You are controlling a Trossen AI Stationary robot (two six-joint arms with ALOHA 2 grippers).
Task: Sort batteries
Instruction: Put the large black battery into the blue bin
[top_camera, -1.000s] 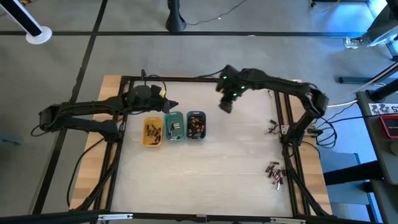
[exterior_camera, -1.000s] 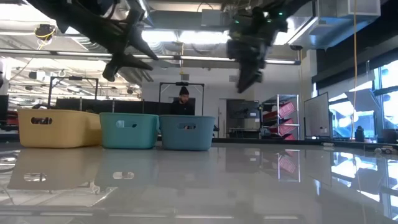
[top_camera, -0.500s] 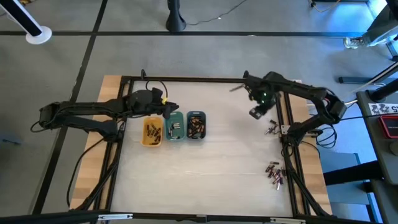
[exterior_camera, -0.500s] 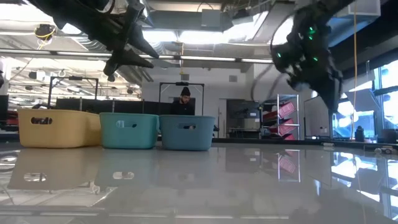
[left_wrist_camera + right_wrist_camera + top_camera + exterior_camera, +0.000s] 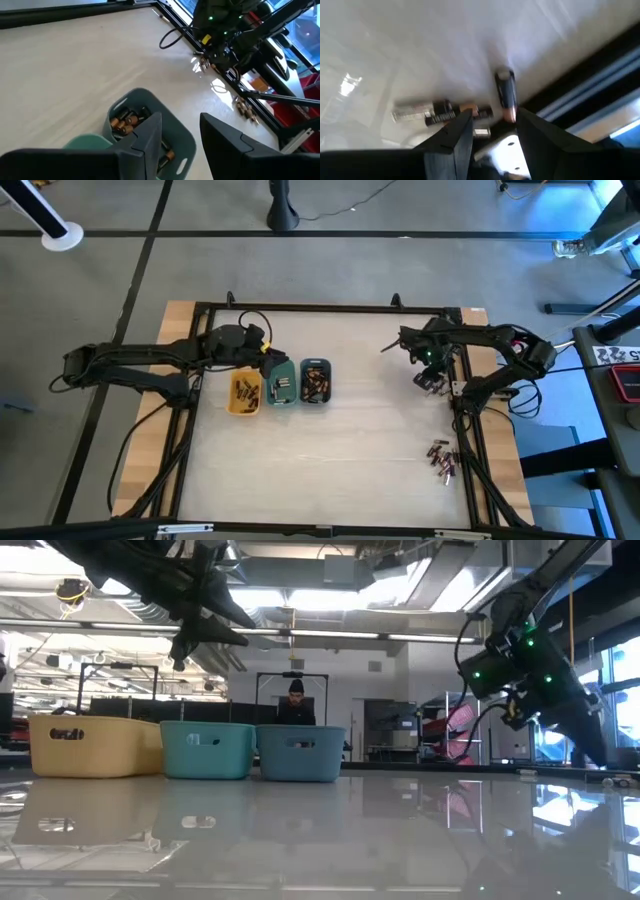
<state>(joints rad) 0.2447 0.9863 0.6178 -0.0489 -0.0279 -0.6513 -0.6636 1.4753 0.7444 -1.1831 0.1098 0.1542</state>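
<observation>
Three small trays stand in a row left of the table's centre: yellow [image 5: 244,392], teal [image 5: 282,383] and grey-blue [image 5: 316,381], each with batteries inside. My left gripper [image 5: 182,135] hovers open above the teal and grey-blue trays, nothing between its fingers. Copper-toned batteries [image 5: 126,121] lie in the grey-blue tray. My right gripper [image 5: 492,130] stands open near the right edge, pointing down over a few loose batteries [image 5: 440,112] lying on the table, another battery [image 5: 505,92] just beyond its fingertips.
A second cluster of loose batteries [image 5: 441,457] lies near the right edge, closer to the front. A black frame rail [image 5: 462,410] runs along the table's right side next to my right gripper. Bare tabletop stretches between the trays and the right-hand batteries.
My right gripper has swung from above the table's middle toward the right edge and come down, tipping to point steeply downward over the loose batteries there. Its fingers have kept the same gap.
</observation>
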